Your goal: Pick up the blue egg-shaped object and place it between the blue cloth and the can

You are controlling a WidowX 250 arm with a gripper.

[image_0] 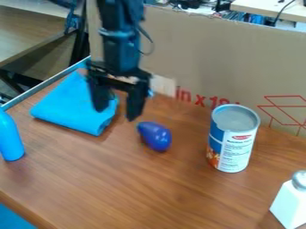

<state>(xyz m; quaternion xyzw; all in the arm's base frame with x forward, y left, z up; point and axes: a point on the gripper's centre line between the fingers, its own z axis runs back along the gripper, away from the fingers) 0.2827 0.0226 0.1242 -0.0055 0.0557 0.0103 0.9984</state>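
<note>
"Take the middle of the view as the dial's centre, twelve at the top. What's leftmost on the bench (149,192)?"

"A blue, rounded object (10,137), cut off by the view's edge, between eight and nine o'clock. Next, around nine, lies a folded blue cloth (69,107)."

"And the claw (116,114)?"

"Just left of the centre, on the nine o'clock side. The black arm (119,42) comes down from between eleven and twelve, and the claw points down, overlapping the cloth's right side in the view. I can't tell whether they touch."

"Is it gripping anything?"

"No. Its two fingers are spread well apart, with nothing held between them."

"Where's the purple object (155,136)?"

"Just below the centre, at six o'clock, to the lower right of the claw and apart from it. It's smooth and rounded, lying on the bench with its narrower end towards ten."

"What's behind it?"

"A large cardboard panel (197,53) with red print, running from about eleven round past two."

"And further right?"

"An upright can (234,143) with a grey top and a white and blue label, between three and four. Last, between four and five, there's a white shaker (290,203) with a metallic top, partly cut off."
</note>
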